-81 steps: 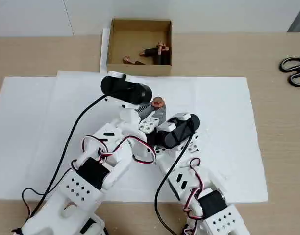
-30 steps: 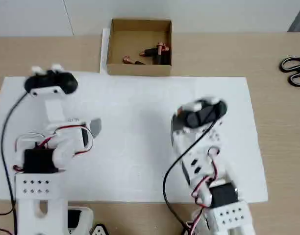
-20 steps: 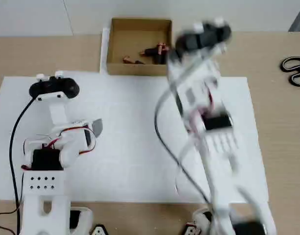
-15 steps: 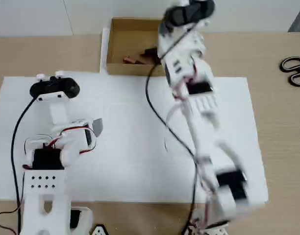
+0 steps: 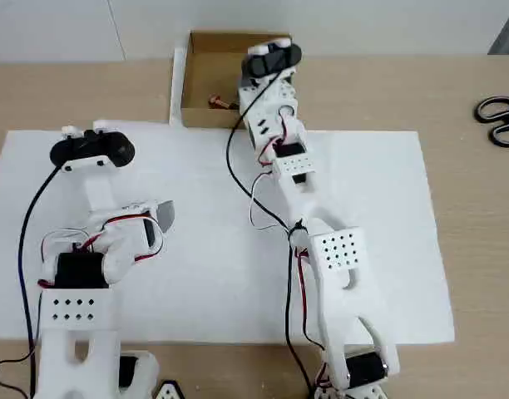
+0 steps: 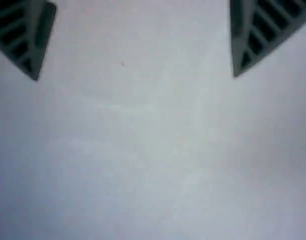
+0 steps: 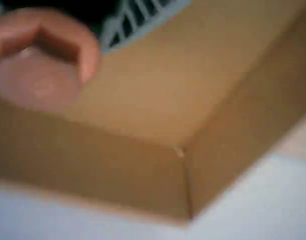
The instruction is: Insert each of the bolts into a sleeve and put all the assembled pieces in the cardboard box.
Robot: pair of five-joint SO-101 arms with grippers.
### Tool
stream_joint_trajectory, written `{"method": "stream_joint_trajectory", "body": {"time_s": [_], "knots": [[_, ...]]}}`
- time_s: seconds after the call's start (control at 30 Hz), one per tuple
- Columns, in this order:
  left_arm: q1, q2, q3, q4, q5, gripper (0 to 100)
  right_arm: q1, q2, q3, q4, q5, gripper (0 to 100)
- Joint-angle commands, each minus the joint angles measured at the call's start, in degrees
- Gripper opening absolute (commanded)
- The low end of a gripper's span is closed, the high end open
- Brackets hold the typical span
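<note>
End effector [image 5: 256, 83] with bolt [image 7: 39, 67] over box [image 5: 186, 79]

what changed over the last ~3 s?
Both arms left the centre of the paper sheet: left pincer pulled back leftward, open; right pincer swung forward over the cardboard box, carrying the assembled piece. Box, sheet and scissors unmoved.

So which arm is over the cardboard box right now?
The right arm, stretched out over the cardboard box; the left arm sits folded back above the white paper.
</note>
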Motion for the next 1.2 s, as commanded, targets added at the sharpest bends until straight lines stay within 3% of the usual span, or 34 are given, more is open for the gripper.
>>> {"method": "stream_joint_trajectory", "body": {"time_s": [0.0, 0.23, 0.3, 0.5, 0.77, 0.93, 1.17], "knots": [[0.00, -0.70, -0.40, -1.23, -0.18, 23, -0.31, -1.01, -5.10, 1.54, -0.18, 2.4], [0.00, -0.70, -0.40, -1.23, -0.26, 23, -0.31, -1.19, -5.27, 9.36, -0.18, 33.1], [0.00, -0.70, -0.40, -1.23, -0.26, 23, -0.31, -1.19, -5.27, 9.71, -0.18, 37.4], [0.09, -7.74, -0.48, -1.41, -0.35, 23, 0.75, -9.19, -5.27, 11.21, -0.18, 37.5], [0.09, -32.79, -0.22, -1.67, 0.00, 23, 0.66, -33.71, -5.27, 28.09, -0.18, 37.5], [0.00, -46.07, 2.59, -1.49, 0.00, 23, -0.13, -48.40, -5.27, 44.79, -0.18, 37.6], [0.00, -55.30, 8.66, -1.49, -0.18, 23, -1.54, -70.29, -5.27, 81.63, -0.18, 37.6]]}}
